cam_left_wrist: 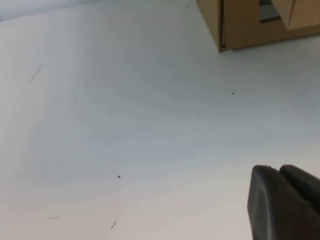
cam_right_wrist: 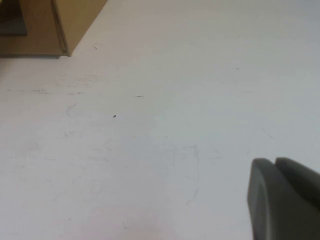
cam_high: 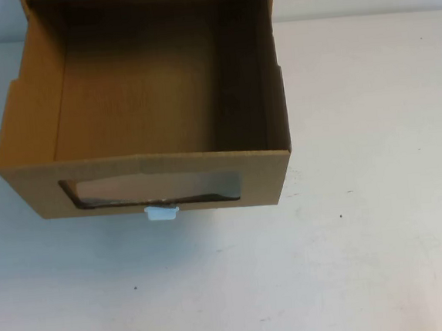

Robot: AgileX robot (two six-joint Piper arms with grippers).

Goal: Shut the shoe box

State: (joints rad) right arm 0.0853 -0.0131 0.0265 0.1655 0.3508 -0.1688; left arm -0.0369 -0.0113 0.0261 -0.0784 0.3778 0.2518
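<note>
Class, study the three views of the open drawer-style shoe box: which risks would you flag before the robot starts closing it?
1. The shoe box drawer is pulled far out; an off-centre push on its front panel may skew and jam it.
2. The white pull tab juts out and might get bent.
3. The left gripper and right gripper hover over the bare table, far from the box, so the approach could nudge it.

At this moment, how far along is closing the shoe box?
Nothing looks done: the shoe box drawer stands pulled out, its inside bare, white pull tab untouched. Nothing is in hand: the left gripper and right gripper hang over bare table, apart from the box. Pushing the drawer in remains.
</note>
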